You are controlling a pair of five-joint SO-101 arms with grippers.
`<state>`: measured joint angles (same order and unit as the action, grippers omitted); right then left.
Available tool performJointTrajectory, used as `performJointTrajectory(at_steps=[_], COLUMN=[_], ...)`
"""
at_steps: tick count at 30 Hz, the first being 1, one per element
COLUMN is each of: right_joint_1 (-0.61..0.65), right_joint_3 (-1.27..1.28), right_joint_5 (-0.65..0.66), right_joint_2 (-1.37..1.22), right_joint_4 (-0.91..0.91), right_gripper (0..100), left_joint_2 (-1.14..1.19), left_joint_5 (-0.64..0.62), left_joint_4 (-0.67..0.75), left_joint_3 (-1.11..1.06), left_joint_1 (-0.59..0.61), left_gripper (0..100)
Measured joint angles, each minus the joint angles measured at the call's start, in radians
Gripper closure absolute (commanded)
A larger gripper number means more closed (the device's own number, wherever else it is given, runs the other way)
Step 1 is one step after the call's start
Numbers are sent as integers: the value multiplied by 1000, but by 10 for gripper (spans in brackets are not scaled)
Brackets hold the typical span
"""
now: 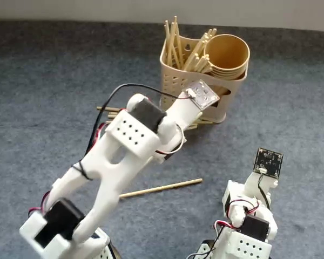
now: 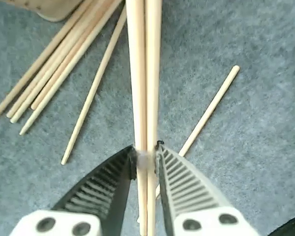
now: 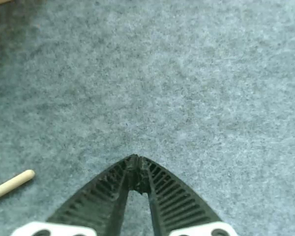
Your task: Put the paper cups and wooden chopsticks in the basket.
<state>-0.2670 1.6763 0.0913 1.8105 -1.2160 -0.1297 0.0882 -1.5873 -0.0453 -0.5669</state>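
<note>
Grey carpeted surface (image 1: 54,81). Basket (image 1: 175,86) at far side; paper cups (image 1: 227,54) stacked inside, standing chopsticks (image 1: 174,43) alongside. Left hand (image 2: 146,160) pinched on chopstick pair (image 2: 145,73), close to basket. Right hand (image 3: 135,177) closed, empty. Loose chopsticks (image 2: 54,69) at basket foot; single chopstick (image 1: 162,188) nearer arms. Risk: pair scissors or slips in narrow pinch; tips snag rim, drop outside.

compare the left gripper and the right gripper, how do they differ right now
Load: the left gripper is shut on a pair of wooden chopsticks; the right gripper is shut on nothing.
Place: the left gripper's arm is stretched out to the basket, above loose chopsticks; the right gripper's arm is folded back, over grey carpet.
Shared: both have black ribbed fingers and point down.
</note>
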Motion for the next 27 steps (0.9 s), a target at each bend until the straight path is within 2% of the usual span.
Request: performJointTrajectory(at_steps=[5,14,18,27], right_joint_1=[0,0,0,0], right_joint_3=[0,0,0,0], right_joint_5=[0,0,0,0], right_joint_2=[0,0,0,0], right_joint_4=[0,0,0,0], right_gripper=[993,993,993,993], left_joint_2=[-153,-316,-322,-322], left_joint_5=[2,2,2,3], left_joint_4=[69,315,459,853], left_joint_3=[0,0,0,0], left_joint_1=[0,0,17,158], left_gripper=[995,995,995,995])
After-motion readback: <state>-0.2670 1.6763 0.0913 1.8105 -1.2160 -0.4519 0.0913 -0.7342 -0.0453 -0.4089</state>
